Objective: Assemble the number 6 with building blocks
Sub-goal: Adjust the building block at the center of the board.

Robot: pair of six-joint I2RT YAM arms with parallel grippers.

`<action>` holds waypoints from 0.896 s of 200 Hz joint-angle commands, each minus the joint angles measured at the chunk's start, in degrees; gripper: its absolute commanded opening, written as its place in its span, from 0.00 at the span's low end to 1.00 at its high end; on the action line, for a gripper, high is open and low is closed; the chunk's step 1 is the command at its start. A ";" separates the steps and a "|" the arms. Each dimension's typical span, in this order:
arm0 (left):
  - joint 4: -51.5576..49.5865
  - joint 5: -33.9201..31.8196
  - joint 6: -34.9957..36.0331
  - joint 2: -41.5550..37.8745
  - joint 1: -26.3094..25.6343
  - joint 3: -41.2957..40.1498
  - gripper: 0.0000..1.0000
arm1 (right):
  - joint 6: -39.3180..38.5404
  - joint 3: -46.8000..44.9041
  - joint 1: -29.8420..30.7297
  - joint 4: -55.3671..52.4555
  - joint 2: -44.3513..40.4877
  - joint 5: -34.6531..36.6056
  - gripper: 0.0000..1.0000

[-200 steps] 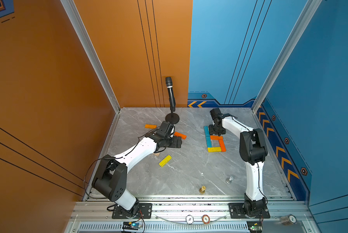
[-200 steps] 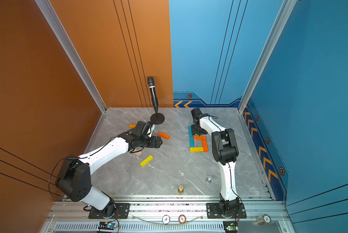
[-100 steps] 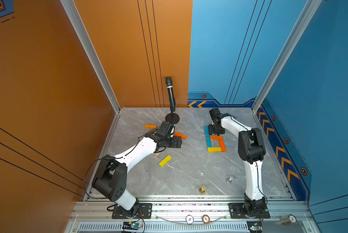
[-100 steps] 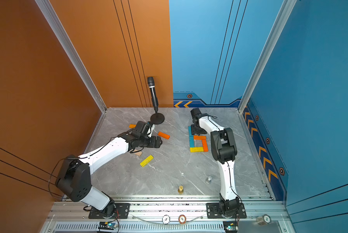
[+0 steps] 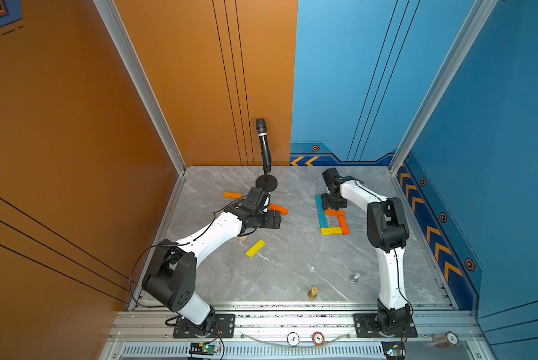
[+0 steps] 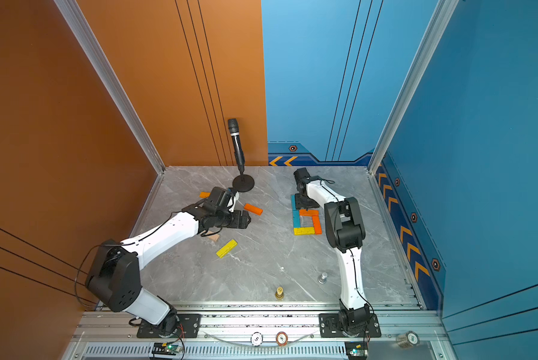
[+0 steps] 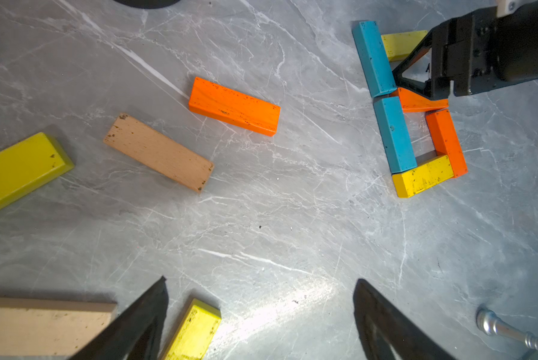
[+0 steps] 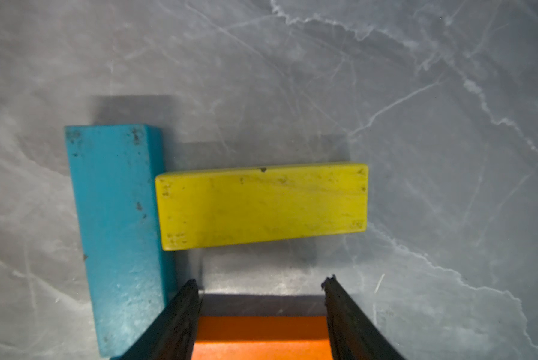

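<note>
The building blocks form a partial figure at the back right: two blue bars end to end, a yellow base, an orange side and an orange crossbar. A yellow bar lies against the far blue one. My right gripper hovers open over the crossbar, gripping nothing. Loose orange, yellow and tan bars lie around my left gripper. It is wide open above bare table, with a yellow bar beside one finger.
A microphone stands on a round base at the back, just behind the left wrist. A gold chess piece and a silver one stand near the front edge. Another orange bar lies at the back left. Walls close three sides.
</note>
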 commanded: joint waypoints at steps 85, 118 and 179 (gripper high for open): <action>-1.51 -1.02 0.64 -1.28 -0.28 0.63 0.93 | -0.37 0.79 0.24 -1.35 0.90 1.05 0.65; -1.34 -1.02 0.55 -1.23 -0.39 0.51 0.93 | -0.47 0.70 0.37 -1.53 0.96 0.94 0.65; -1.25 -1.00 0.53 -1.25 -0.50 0.56 0.93 | -0.55 -0.04 0.42 -1.61 0.78 0.77 0.65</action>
